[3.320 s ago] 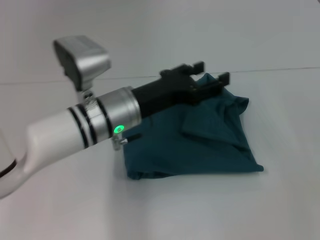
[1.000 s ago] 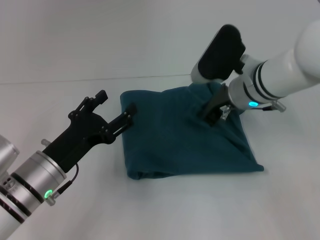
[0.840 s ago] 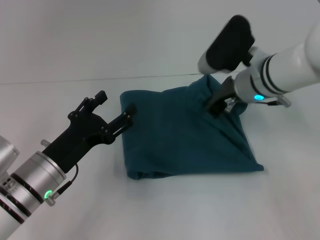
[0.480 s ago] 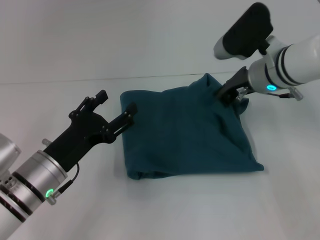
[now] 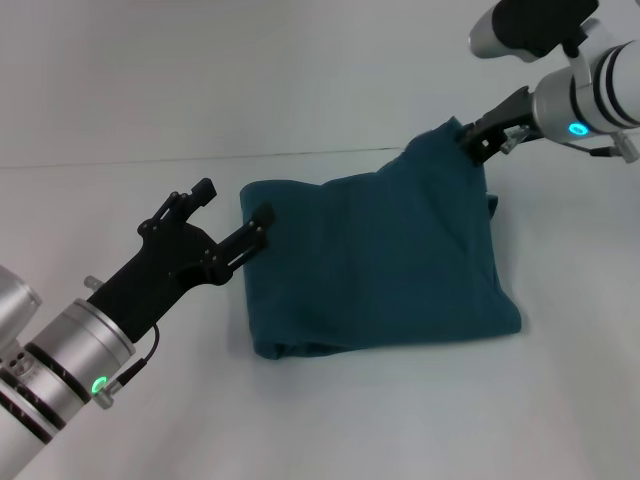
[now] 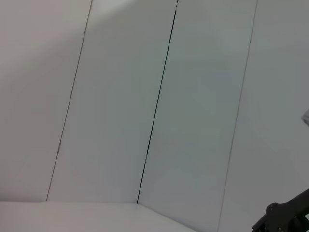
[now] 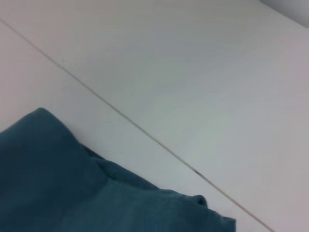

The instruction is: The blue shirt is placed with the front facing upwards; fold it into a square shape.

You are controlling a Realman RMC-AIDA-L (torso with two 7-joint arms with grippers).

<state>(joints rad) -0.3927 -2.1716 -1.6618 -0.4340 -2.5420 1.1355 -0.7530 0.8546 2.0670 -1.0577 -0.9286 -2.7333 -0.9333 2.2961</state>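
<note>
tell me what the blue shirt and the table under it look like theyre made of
The blue shirt: soft matte woven or knit fabric, probably cotton; it drapes and creases where the right gripper lifts its far corner. The table: smooth, hard white surface, likely laminate or painted board, faintly sheened.

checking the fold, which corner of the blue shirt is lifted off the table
The far right corner of the blue shirt, pinched in the right gripper and raised. The other corners lie flat; the left gripper is open by the far left corner.
</note>
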